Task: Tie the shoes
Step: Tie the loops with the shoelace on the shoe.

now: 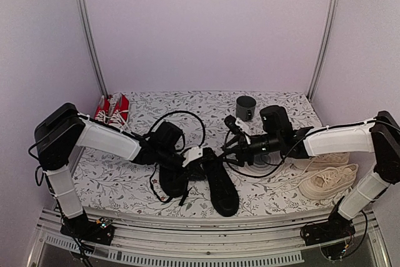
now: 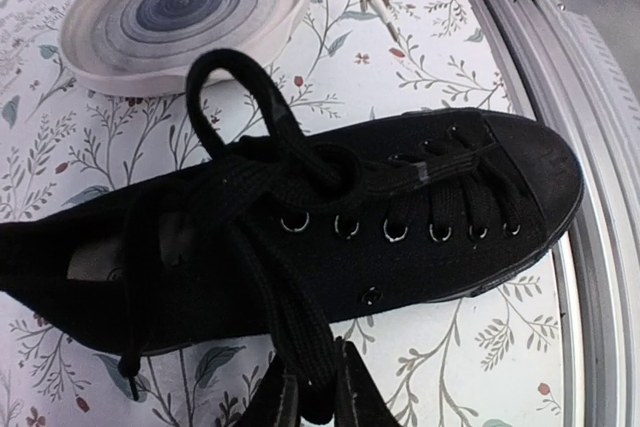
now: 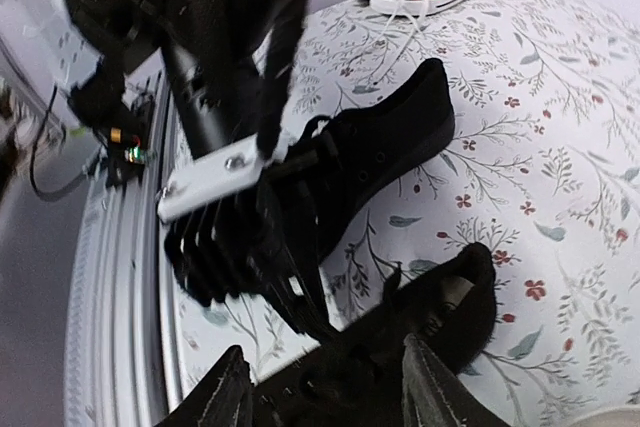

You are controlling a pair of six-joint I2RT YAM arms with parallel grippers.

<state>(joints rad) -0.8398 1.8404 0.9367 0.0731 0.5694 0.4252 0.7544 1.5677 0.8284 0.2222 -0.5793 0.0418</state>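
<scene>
Two black shoes (image 1: 212,182) are seen lying side by side on the floral tabletop (image 1: 275,198) near its front edge, between the two arms. A flat black lace (image 2: 290,317) is pinched between the closed fingers of the left gripper (image 2: 315,397) beside one shoe. The fingers of the right gripper (image 3: 320,387) are spread wide above the same shoe, with nothing held.

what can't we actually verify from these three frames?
- Left gripper, left wrist view: the bottom edge cuts off the fingers pinching the lace, so the grip depth is unclear.
- Right gripper, right wrist view: only the finger tips show, and the bases are out of frame.
- Top view: the arms cover the laces of both black shoes, so the knot state is unreadable.
- Plate, left wrist view: cut off by the top edge.
</scene>
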